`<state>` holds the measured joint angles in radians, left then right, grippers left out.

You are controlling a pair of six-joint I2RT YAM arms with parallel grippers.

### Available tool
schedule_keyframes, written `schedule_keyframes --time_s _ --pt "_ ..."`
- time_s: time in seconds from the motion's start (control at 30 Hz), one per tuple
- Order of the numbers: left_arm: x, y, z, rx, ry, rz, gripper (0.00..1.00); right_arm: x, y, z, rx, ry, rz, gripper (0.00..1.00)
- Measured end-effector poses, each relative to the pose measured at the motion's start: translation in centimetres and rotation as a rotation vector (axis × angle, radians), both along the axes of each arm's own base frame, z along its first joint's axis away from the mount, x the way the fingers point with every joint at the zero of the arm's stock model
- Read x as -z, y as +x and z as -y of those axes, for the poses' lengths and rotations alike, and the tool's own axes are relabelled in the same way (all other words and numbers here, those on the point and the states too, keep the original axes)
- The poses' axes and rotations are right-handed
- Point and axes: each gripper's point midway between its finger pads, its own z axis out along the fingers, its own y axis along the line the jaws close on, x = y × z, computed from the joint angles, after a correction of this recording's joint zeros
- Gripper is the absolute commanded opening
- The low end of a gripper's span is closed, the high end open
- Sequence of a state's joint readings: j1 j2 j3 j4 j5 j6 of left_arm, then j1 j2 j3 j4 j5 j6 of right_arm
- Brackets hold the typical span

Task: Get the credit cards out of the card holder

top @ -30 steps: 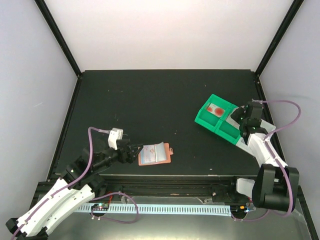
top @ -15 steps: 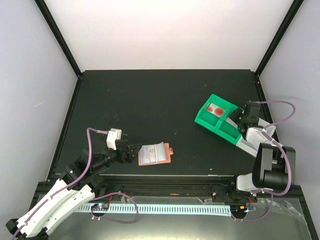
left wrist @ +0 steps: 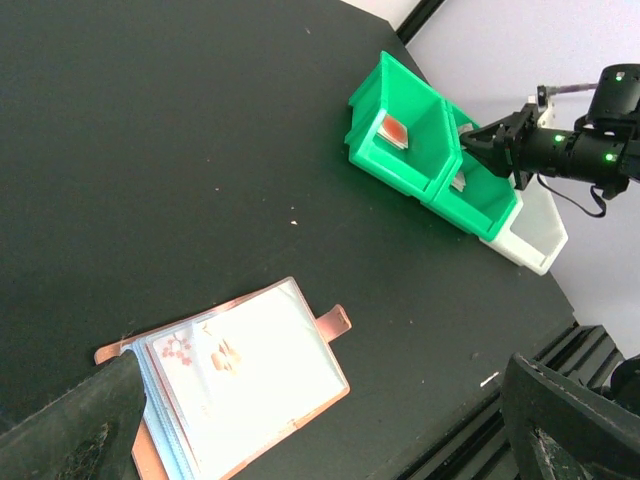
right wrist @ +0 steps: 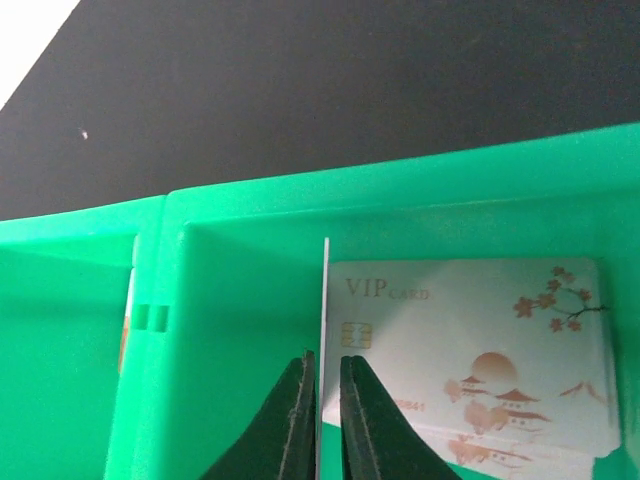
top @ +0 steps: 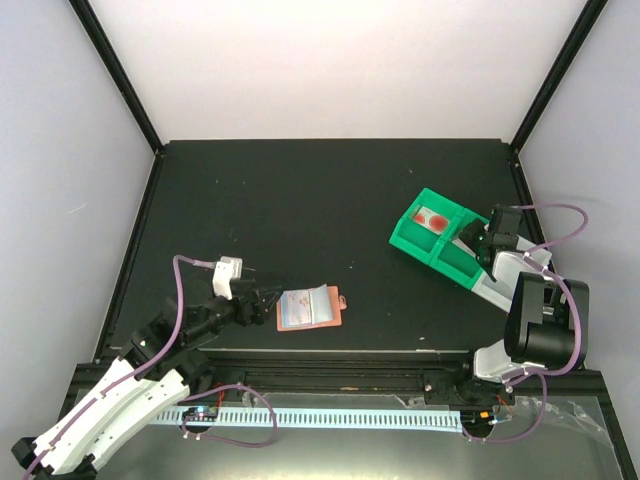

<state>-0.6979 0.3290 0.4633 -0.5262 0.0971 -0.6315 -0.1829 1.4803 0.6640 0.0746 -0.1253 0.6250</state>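
At right gripper (right wrist: pixel 323 405): fingers almost closed, pinching one card (right wrist: pixel 325 300) edge-on over the green bin (right wrist: pixel 250 215). Beneath, flat in that compartment: VIP card (right wrist: pixel 470 350). Left gripper (top: pixel 264 306): fingers spread wide, holding nothing, just beside the holder (left wrist: pixel 333 321). Holder: lying open on the table (left wrist: pixel 150 150), near its front edge, pale card (left wrist: pixel 235 370) showing in the sleeve. Handling, by judgement: cards light, stiff, slick, thin; take by an exposed short edge while the soft holder is pinned.

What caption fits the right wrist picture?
Right pincer holds a thin white card edge-on beside a white VIP card in the green plastic bin.
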Motion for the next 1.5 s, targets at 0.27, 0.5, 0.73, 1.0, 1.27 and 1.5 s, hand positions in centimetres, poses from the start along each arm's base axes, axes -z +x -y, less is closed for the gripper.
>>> schedule_keyframes --time_s 0.27,0.5,0.73,1.0,1.27,1.5 --pt "0.0 0.0 0.0 -0.003 -0.004 -0.005 0.99 -0.1 0.2 0.5 0.000 -0.012 -0.009 0.18" --pt "0.1 0.0 0.0 -0.005 -0.007 -0.010 0.99 -0.5 0.3 1.0 0.006 -0.045 -0.027 0.15" --pt "0.1 0.0 0.0 -0.007 -0.009 -0.012 0.99 -0.8 0.0 1.9 0.025 -0.097 -0.052 0.08" --pt "0.3 0.0 0.0 -0.007 -0.007 -0.016 0.99 -0.8 -0.3 2.4 0.039 -0.130 -0.072 0.07" --pt "0.5 0.0 0.0 -0.007 -0.004 -0.022 0.99 -0.8 -0.6 3.0 0.056 -0.156 -0.091 0.06" --pt "0.5 0.0 0.0 -0.009 -0.006 -0.025 0.99 -1.2 -0.6 3.7 0.082 -0.182 -0.110 0.16"
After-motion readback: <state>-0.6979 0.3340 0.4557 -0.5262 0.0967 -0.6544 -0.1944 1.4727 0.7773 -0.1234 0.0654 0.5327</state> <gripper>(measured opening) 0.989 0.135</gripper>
